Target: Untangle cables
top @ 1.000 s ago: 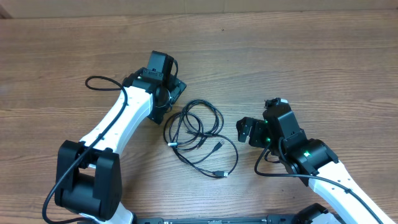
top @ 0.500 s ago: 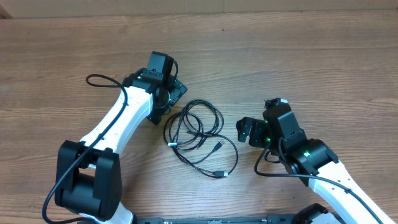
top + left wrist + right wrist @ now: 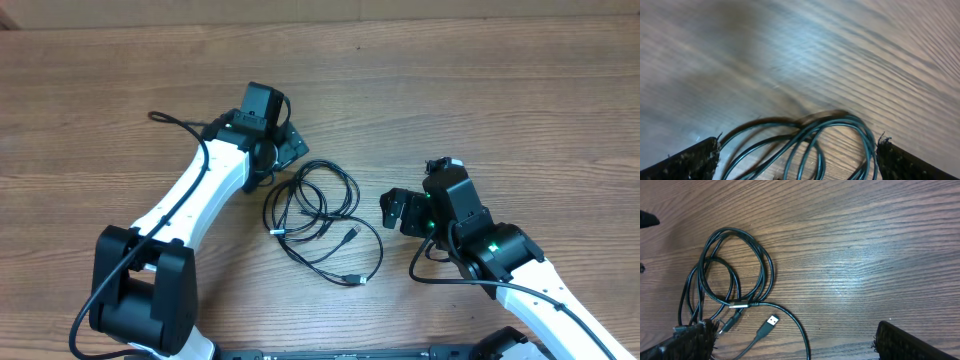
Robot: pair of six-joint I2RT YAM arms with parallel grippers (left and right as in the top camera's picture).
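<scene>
The cables lie in a loose tangle of thin black loops on the wooden table between the two arms. A USB plug and another plug stick out toward the front. My left gripper hovers at the tangle's upper left edge. In the left wrist view it is open, and the top loops of the cables lie between its fingers on the table. My right gripper stands open just right of the tangle. In the right wrist view the cables and a plug lie near its left finger.
The left arm's own thicker black wire arcs over the table to the left. The table's far edge runs along the top of the overhead view. Bare wood lies right and behind the tangle.
My left gripper has shifted a little to the right, closer over the top loop of the cables. The right arm and the cables have not moved.
</scene>
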